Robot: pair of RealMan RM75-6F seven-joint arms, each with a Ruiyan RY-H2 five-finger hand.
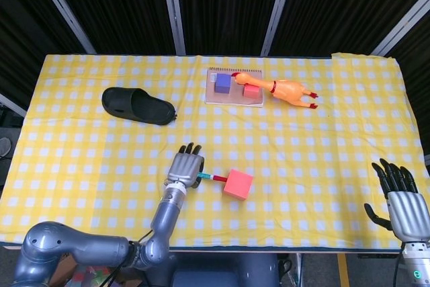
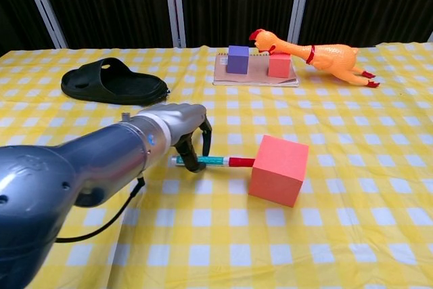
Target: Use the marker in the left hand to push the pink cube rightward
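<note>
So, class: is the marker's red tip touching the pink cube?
Touching. The chest view shows the marker, held by the left hand, with its red tip meeting the pink cube without a gap.

Tally: three cubes (pink cube point(image 2: 278, 169), purple cube point(image 2: 237, 59), red cube point(image 2: 279, 65)), one marker point(image 2: 215, 162), one slipper point(image 2: 114, 82), one rubber chicken point(image 2: 311, 52), one notebook point(image 1: 232, 99).
</note>
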